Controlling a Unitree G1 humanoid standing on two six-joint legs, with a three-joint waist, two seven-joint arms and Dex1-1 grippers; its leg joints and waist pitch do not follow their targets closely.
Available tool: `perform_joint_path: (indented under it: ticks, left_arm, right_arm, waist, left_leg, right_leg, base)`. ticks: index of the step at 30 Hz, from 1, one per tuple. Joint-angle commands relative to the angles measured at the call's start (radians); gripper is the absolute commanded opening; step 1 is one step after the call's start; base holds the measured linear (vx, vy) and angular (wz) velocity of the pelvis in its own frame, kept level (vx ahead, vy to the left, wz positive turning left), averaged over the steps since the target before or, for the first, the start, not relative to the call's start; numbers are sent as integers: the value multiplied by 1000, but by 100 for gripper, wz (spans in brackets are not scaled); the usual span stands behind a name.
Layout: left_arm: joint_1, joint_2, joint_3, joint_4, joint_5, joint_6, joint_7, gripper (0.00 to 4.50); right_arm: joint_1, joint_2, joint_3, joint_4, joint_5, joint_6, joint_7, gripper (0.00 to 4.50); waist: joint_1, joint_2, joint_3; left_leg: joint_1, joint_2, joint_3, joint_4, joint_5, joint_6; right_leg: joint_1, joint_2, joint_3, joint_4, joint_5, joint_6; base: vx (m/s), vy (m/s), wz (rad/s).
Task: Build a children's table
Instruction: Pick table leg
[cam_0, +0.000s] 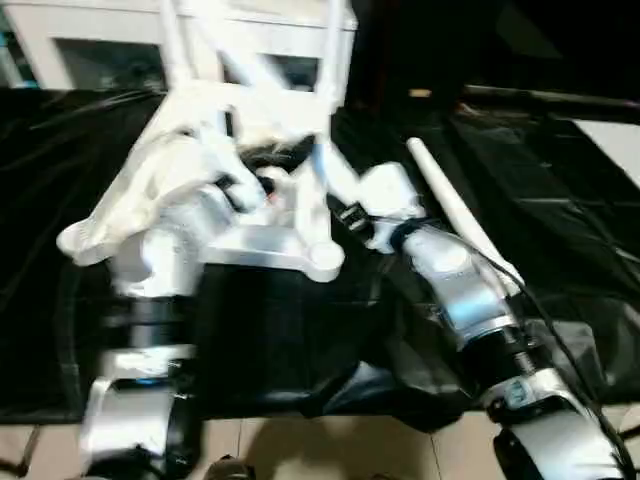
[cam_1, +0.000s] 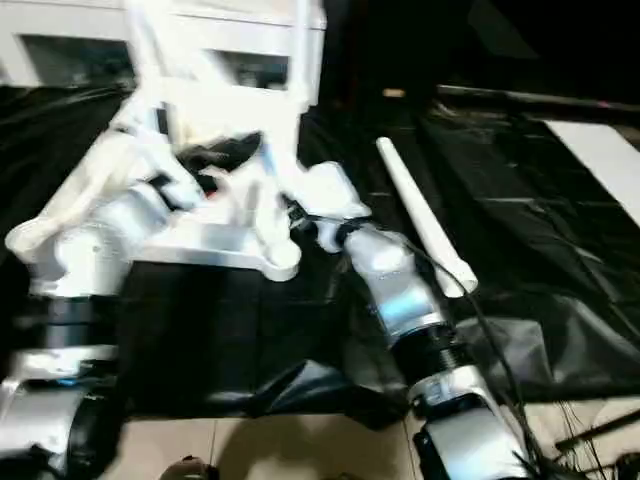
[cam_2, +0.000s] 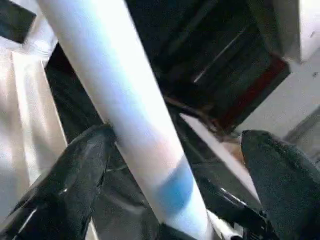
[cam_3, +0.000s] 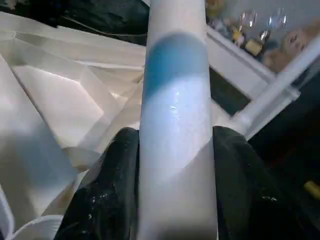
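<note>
The right claw is squeezing a leg, the left claw is wide open, and one leg is waiting on the bench.

Looks like a robot lab or demo room: work table draped in black sheeting, tiled floor, white shelving unit behind, stuffed toys and trinkets on a shelf.
</note>
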Motion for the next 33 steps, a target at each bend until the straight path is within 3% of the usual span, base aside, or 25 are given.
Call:
perform_joint_path:
  ticks: [1, 2, 5, 6, 7, 10, 11, 16, 18, 19, 21, 23, 25, 26, 28, 33]
  left_arm:
    - [-34, -28, 12, 20, -31, 5, 24, 450]
    - [-42, -37, 17, 32, -36, -3, 31, 450]
    - [-77, -70, 66, 82, -63, -33, 110, 450]
    - [-77, -70, 66, 82, -63, -33, 110, 450]
    - [-87, -76, 82, 101, -59, -48, 133, 423]
    - [-106, -94, 154, 116, -98, -63, 200, 405]
    - [-106, -94, 154, 116, -98, -63, 200, 405]
    - [-126, -135, 242, 92, -187, -50, 295, 367]
    - [-129, -139, 246, 93, -194, -52, 300, 359]
    - [-132, -146, 256, 97, -204, -54, 315, 329]
    - [-132, -151, 259, 99, -204, -54, 327, 329]
    - [-127, -166, 274, 100, -216, -54, 371, 302]
    - [-121, -174, 277, 93, -220, -52, 389, 284]
    - [-117, -176, 276, 90, -218, -53, 392, 283]
    - [-113, -181, 279, 85, -222, -55, 400, 243]
    - [-105, -188, 273, 76, -233, -60, 409, 210]
  right_arm:
    - [13, -7, 29, -33, -46, -24, -13, 181]
    - [13, -9, 41, -38, -68, -34, -24, 181]
    - [12, -27, 86, -60, -156, -55, -90, 181]
    - [12, -27, 86, -60, -156, -55, -90, 181]
    - [13, -32, 97, -64, -177, -58, -113, 181]
    - [14, -47, 144, -69, -265, -59, -174, 181]
    - [14, -47, 144, -69, -265, -59, -174, 181]
    - [-3, -47, 203, -69, -429, -20, -314, 181]
    - [-2, -43, 208, -69, -443, -17, -331, 181]
    - [1, -38, 214, -69, -453, -17, -340, 181]
    - [2, -36, 220, -70, -465, -10, -350, 181]
    - [0, -36, 232, -63, -492, -6, -379, 181]
    - [-2, -38, 237, -59, -508, -5, -393, 181]
    - [-2, -40, 237, -58, -512, -6, -397, 181]
    - [-3, -42, 238, -51, -519, -7, -407, 181]
    - [-12, -37, 241, -28, -530, -10, -424, 181]
  waist:
    - [-3, 25, -89]
    - [-1, 21, -89]
    - [-1, 23, -89]
    - [-2, 21, -89]
    - [-2, 13, -88]
    - [-1, 20, -87]
    - [-2, 18, -88]
    - [-8, 22, -88]
    - [-9, 21, -88]
    - [-10, 15, -87]
    - [-8, 14, -86]
    - [-10, 6, -85]
    - [-8, 8, -86]
    - [-8, 3, -85]
    - [-8, 5, -85]
    - [-10, 12, -86]
  left_leg:
    - [20, 1, 0, -60, -152, -6]
    - [20, -1, 1, -58, -142, -6]
    - [20, -1, 0, -58, -137, -9]
    - [20, -1, 0, -59, -143, -10]
    - [20, 0, 1, -59, -148, -7]
    - [19, -3, -1, -58, -152, -10]
    - [17, -3, -1, -58, -147, -13]
    - [19, -6, -2, -56, -149, -16]
    - [20, -6, -2, -57, -154, -13]
    - [19, -5, -2, -57, -165, -10]
    - [18, -6, -2, -58, -167, -7]
    - [17, -5, -1, -57, -158, -5]
    - [18, -4, -1, -56, -154, -2]
    - [18, -5, 0, -56, -156, 0]
    - [18, -5, 0, -57, -154, 0]
    - [18, -6, 0, -56, -161, 1]
  right_leg:
    - [66, -62, 48, -63, 62, -199]
    - [65, -61, 48, -63, 62, -197]
    - [66, -61, 49, -63, 63, -188]
    - [66, -61, 48, -64, 56, -183]
    - [68, -62, 49, -66, 49, -181]
    - [67, -62, 49, -65, 30, -167]
    - [68, -62, 49, -64, 36, -166]
    - [67, -58, 48, -63, 64, -170]
    - [66, -58, 48, -64, 61, -167]
    - [66, -58, 48, -65, 47, -160]
    - [67, -58, 49, -65, 32, -156]
    - [67, -58, 49, -66, 31, -150]
    - [66, -59, 50, -64, 32, -148]
    - [65, -59, 49, -65, 22, -145]
    - [65, -59, 50, -65, 17, -142]
    - [63, -57, 50, -66, 27, -141]
  base:
    - [0, 0, 0]
    - [0, 0, 0]
    - [0, 0, 0]
    - [0, 0, 0]
    - [0, 0, 0]
    - [0, 0, 0]
    - [0, 0, 0]
    - [0, 0, 0]
    - [0, 0, 0]
    - [0, 0, 0]
    - [0, 0, 0]
    - [0, 0, 0]
    - [0, 0, 0]
    - [0, 0, 0]
    - [0, 0, 0]
    - [0, 0, 0]
